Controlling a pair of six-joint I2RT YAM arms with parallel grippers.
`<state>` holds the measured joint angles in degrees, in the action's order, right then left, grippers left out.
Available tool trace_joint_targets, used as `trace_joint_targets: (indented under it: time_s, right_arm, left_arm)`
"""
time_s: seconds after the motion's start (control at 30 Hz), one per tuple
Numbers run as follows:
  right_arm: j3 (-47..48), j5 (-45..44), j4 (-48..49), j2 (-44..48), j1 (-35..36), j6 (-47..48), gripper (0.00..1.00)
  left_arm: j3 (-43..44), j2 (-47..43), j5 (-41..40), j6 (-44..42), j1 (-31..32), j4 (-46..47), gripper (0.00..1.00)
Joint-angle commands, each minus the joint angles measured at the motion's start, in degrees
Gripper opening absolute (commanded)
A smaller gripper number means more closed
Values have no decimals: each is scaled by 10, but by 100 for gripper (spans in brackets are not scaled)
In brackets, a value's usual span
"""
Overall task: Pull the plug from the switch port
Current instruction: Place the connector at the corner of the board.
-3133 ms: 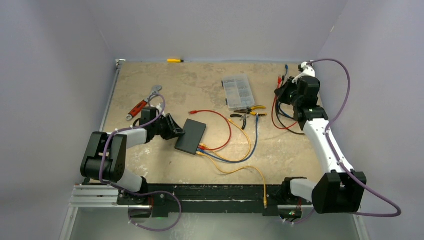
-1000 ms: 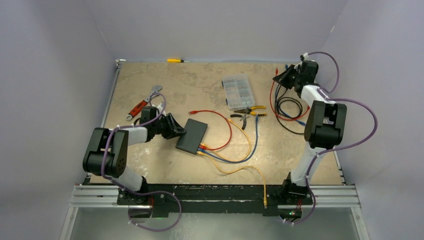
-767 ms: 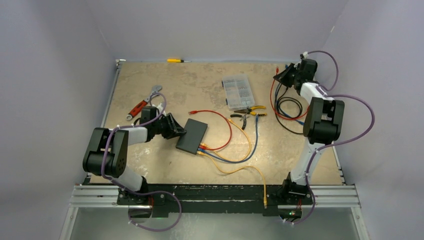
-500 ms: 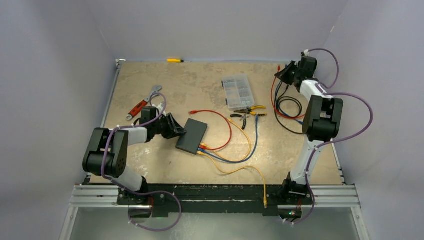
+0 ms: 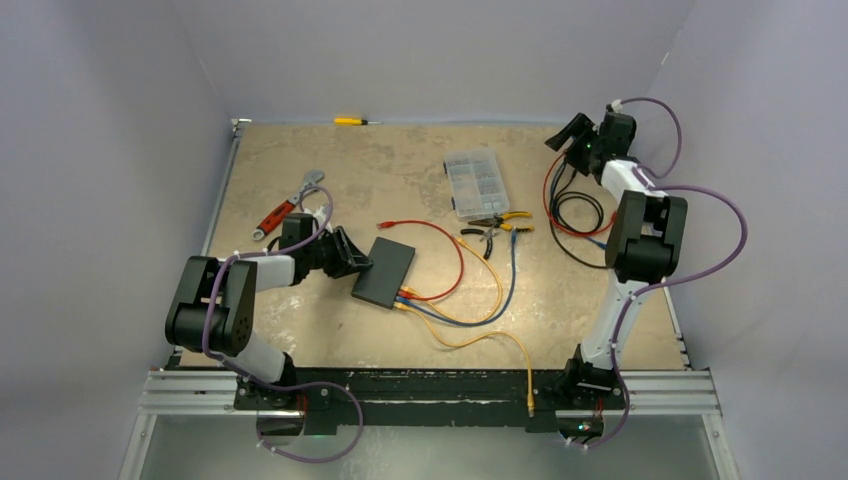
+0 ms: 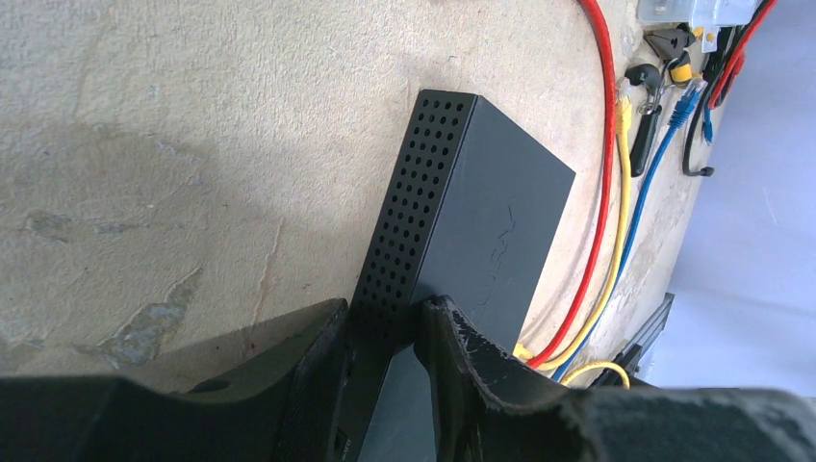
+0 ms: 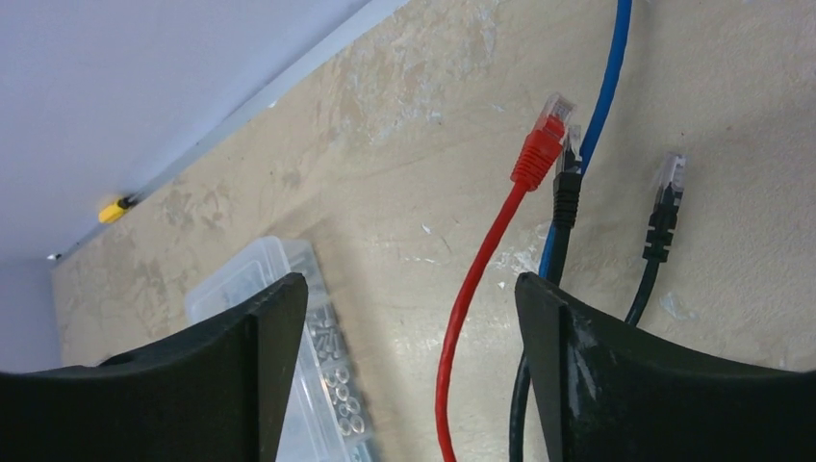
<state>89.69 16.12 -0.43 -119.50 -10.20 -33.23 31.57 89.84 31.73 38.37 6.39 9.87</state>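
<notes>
Right gripper [image 7: 409,308] has spread wide; left gripper [image 6: 383,322] pinches perforated matte-black switch [image 6: 486,217].

Back wall [image 5: 430,60], left wall [image 5: 100,180] and right wall [image 5: 770,200], all plain pale lilac, box in the table [image 5: 300,330] on three sides. Tabletop is tan, mottled & scuffed, w/ pale chipped patches and hairline cracks up close. Thin metal strip [image 5: 222,190] runs down its left edge. Aluminium rail [image 5: 190,392] crosses the near edge, w/ a grey surface [image 5: 430,455] below it — can't tell if that's floor. Light is soft and even, shadows faint.
</notes>
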Motion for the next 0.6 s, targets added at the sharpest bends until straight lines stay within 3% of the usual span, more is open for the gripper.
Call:
trace_joint_targets:
  time_s: [0.0, 0.17, 0.37, 0.57]
  right_arm:
    - [-13, 8, 24, 44, -2, 17, 87]
    - [-55, 15, 48, 77, 0, 18, 98]
    - [-113, 44, 65, 126, 22, 30, 98]
    - [-162, 81, 78, 178, 88, 67, 99]
  left_arm:
    - [-33, 28, -82, -37, 6, -74, 35]
    - [-33, 21, -81, -35, 6, -73, 36]
    - [-35, 0, -79, -35, 6, -69, 41]
    - [-33, -17, -70, -33, 6, -69, 46]
